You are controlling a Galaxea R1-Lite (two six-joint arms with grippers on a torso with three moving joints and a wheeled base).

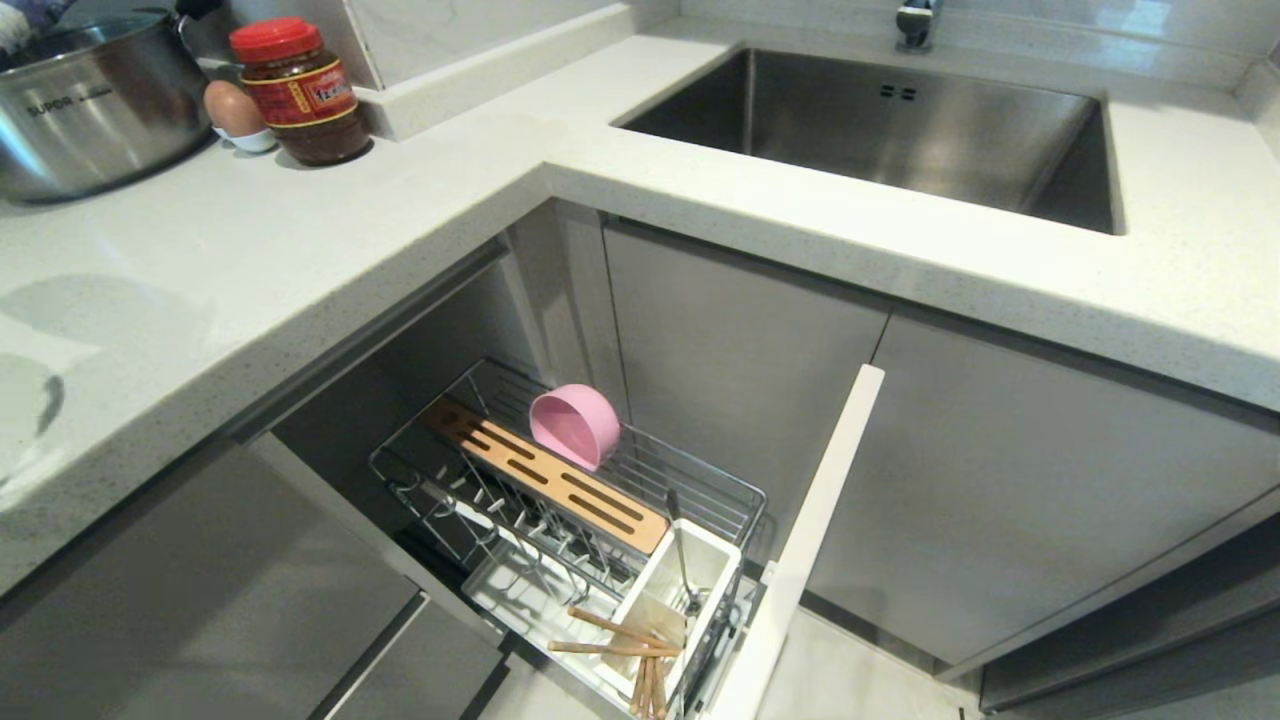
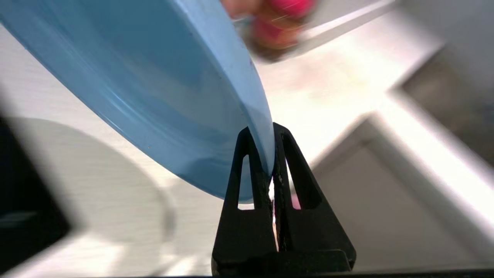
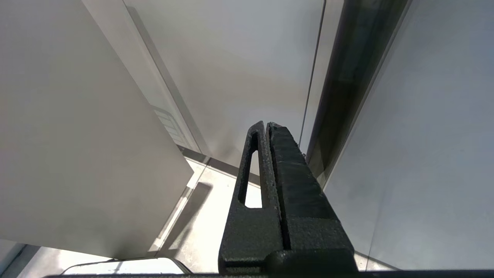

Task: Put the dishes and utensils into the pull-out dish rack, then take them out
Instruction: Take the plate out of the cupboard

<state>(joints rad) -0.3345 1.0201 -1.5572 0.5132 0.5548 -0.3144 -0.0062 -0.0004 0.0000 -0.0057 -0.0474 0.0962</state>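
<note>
In the left wrist view my left gripper [image 2: 263, 129] is shut on the rim of the light-blue plate [image 2: 154, 77], held over the pale countertop. Neither arm shows in the head view. Below the counter the pull-out dish rack [image 1: 700, 480] stands drawn out. The pink bowl [image 1: 575, 425] rests on its side behind the slotted wooden strip [image 1: 545, 475]. The chopsticks [image 1: 620, 645] and the silver utensil [image 1: 682, 565] sit at the white cutlery cup [image 1: 715, 560]. My right gripper [image 3: 264, 124] is shut and empty, parked beside the cabinet fronts.
A large steel pot [image 1: 90, 100], an egg [image 1: 233, 108] and a red-lidded jar [image 1: 300, 90] stand at the counter's back left. The steel sink [image 1: 900, 130] lies at the back right. The rack's white front panel [image 1: 820, 520] juts out beside it.
</note>
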